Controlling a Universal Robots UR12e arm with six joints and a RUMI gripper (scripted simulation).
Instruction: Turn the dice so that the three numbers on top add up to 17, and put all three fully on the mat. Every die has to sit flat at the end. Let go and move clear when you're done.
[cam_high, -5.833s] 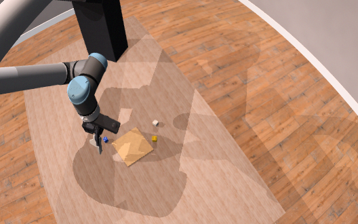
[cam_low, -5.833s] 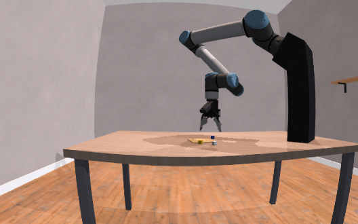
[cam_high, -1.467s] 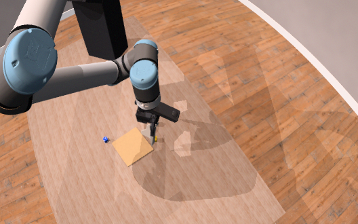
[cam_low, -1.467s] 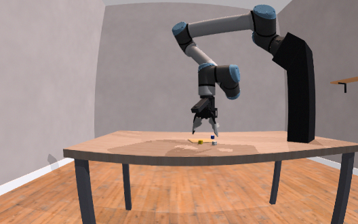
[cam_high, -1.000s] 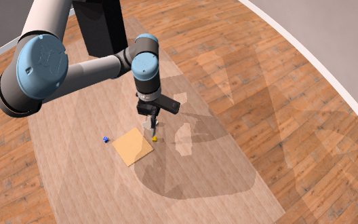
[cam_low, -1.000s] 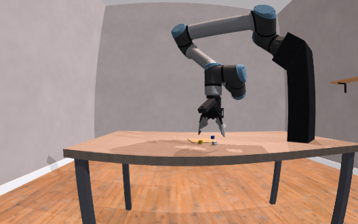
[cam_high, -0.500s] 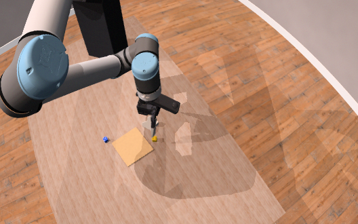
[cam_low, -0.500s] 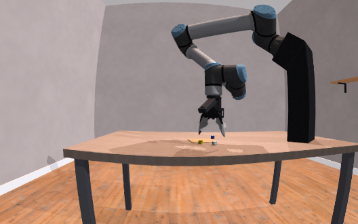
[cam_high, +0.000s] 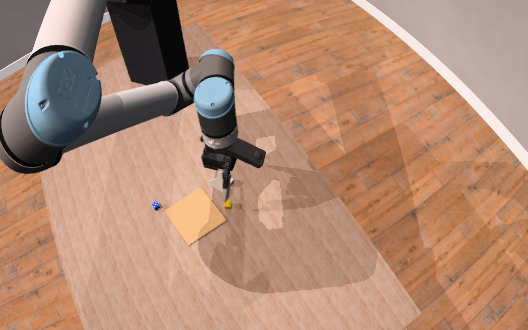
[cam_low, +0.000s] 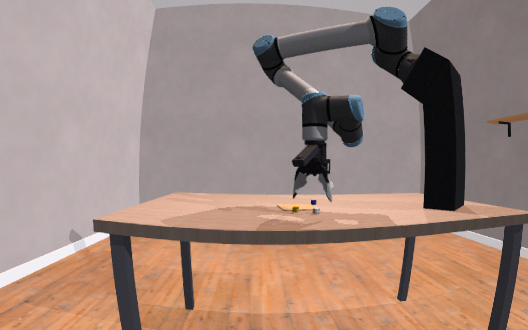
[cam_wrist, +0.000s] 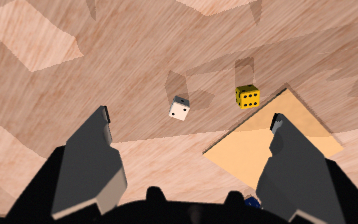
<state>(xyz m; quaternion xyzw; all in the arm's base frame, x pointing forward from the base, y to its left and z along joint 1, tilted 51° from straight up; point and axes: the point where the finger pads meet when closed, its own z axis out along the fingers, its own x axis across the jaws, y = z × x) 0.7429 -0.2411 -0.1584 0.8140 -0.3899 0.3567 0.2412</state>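
Observation:
The tan square mat lies on the table and nothing lies on it. A yellow die sits flat on the table just off one mat edge. A white die sits flat on the table a little farther from the mat; in the top view the gripper hides it. A blue die sits on the table off the opposite side of the mat, and its edge shows in the wrist view. My gripper is open and empty, hanging above the white die.
The wooden table stands on dark legs. The arm's black pedestal stands at the table's far side. A small shelf hangs on the right wall.

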